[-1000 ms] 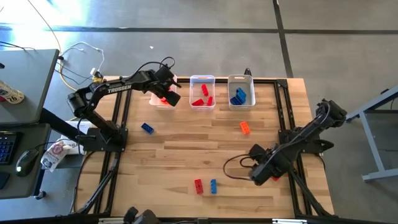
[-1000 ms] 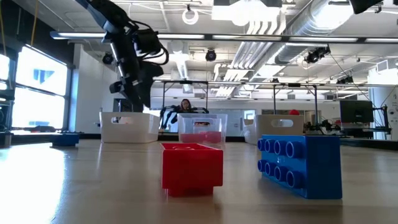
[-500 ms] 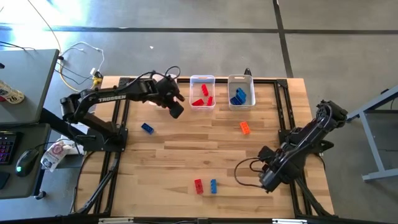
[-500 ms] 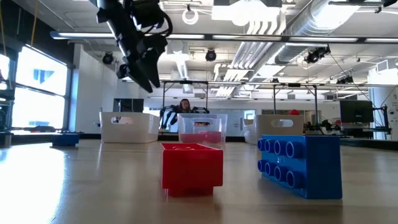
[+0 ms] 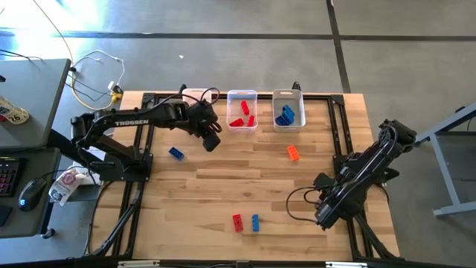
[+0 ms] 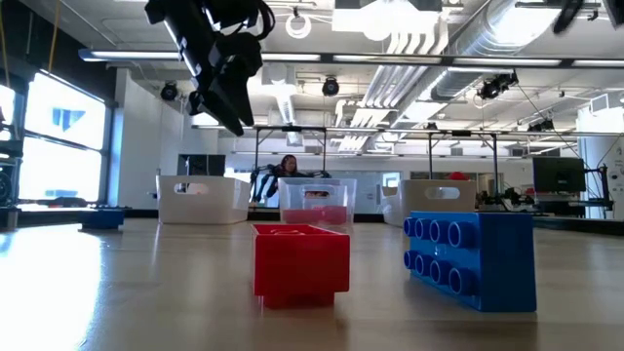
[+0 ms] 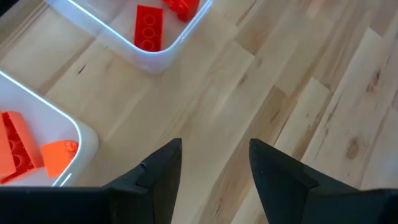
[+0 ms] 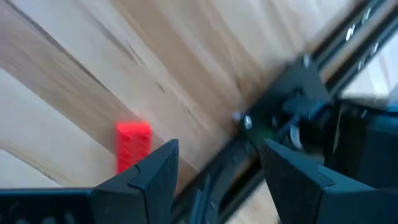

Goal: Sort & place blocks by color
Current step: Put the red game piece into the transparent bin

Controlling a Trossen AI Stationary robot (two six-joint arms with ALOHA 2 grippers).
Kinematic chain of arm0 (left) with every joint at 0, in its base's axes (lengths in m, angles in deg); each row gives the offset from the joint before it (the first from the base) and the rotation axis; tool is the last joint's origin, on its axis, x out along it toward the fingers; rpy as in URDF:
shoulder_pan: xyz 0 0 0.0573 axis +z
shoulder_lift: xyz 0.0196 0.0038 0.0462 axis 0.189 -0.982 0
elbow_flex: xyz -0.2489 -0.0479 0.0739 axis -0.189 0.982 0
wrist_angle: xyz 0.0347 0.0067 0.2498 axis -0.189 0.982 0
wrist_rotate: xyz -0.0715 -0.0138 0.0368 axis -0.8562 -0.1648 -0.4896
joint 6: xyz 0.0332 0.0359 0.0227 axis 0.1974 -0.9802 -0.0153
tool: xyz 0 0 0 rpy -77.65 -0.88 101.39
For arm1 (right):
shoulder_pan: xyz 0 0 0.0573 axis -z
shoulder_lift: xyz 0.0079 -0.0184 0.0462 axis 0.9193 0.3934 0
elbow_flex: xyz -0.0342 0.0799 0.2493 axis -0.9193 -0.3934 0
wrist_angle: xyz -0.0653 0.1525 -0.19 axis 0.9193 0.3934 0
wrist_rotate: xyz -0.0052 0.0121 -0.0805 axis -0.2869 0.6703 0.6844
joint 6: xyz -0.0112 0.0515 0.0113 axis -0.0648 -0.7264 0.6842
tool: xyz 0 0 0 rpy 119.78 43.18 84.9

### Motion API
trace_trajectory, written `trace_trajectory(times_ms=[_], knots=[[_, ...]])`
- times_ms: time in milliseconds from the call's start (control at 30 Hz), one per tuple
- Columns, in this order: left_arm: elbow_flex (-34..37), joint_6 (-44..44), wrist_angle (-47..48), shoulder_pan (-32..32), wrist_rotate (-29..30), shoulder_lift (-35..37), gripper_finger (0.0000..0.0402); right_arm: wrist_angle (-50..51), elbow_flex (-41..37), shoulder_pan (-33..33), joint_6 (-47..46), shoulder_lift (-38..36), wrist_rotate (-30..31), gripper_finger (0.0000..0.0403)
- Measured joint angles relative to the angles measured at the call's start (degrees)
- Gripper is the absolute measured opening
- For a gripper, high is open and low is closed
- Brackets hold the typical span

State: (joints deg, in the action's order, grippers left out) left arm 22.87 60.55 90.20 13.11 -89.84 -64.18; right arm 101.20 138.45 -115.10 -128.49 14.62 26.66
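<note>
High view, left to right: the left gripper [image 5: 210,141] hangs above the table [image 5: 223,193] just in front of the orange bin [image 7: 37,146], jaws apart and empty. A blue block [image 5: 176,153] lies near it on the left part of the table. Along the far edge stand the bins; the red bin [image 5: 242,110] holds red blocks [image 5: 242,117] and the blue bin [image 5: 288,112] holds blue ones [image 5: 286,115]. An orange block [image 5: 293,152] lies in front of the blue bin. Near the front edge a red block [image 5: 237,222] and a second blue block [image 5: 255,222] sit just beside each other. The right gripper [image 5: 325,217] is well above the table by its right frame, jaws apart, nothing between them; its wrist view shows another red block [image 8: 132,144] close by.

The left arm's likely next pick is the nearby blue block. It would do well to centre over the block, turn the wrist so the fingers [image 7: 160,174] span the short sides, then descend straight and close firmly. The right arm could take its red block the same way, keeping clear of the frame rail [image 8: 292,99].
</note>
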Motion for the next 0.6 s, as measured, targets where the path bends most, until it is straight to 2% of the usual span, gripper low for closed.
trace_trajectory(times_ms=[100,433,600], knots=[[0.0,0.0,0.0,-0.18,0.0,0.0,0.0172,-4.04,-4.81,-0.26,0.41,-1.74,-3.73,0.0213],[0.0,0.0,0.04,-0.16,0.22,0.0,0.0172,-27.22,-18.37,-0.28,-1.84,-12.05,-5.89,0.0213],[0.0,0.01,0.04,-0.16,0.22,0.0,0.0172,-33.56,-23.55,-0.28,-5.95,-15.46,-6.46,0.0213]])
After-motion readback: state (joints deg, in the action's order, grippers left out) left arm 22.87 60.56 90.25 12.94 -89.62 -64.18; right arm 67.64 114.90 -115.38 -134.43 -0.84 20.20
